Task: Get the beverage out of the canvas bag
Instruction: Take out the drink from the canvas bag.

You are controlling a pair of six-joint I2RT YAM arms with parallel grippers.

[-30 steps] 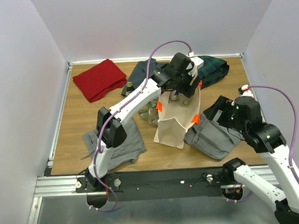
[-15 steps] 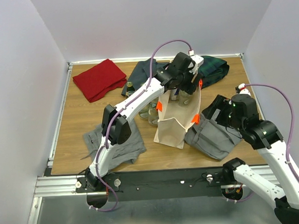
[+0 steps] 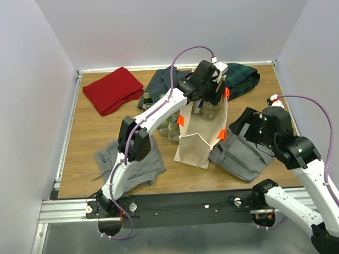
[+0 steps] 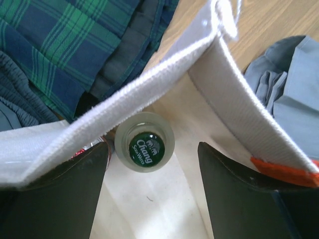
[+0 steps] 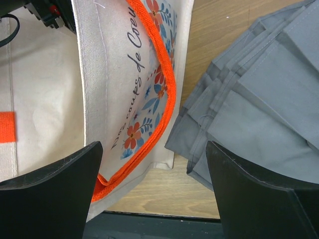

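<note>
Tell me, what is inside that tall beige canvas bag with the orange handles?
One clear bottle with a green Chang cap stands inside the beige canvas bag. The bottle's body is hidden beneath its own top, and the sagging rim covers the corner beside it.

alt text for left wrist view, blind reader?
Looking down into the open canvas bag: a bottle with a green Chang cap stands inside, within the span of the open left gripper, not gripped. Plaid clothes lie outside at upper left, grey clothes at right.
</note>
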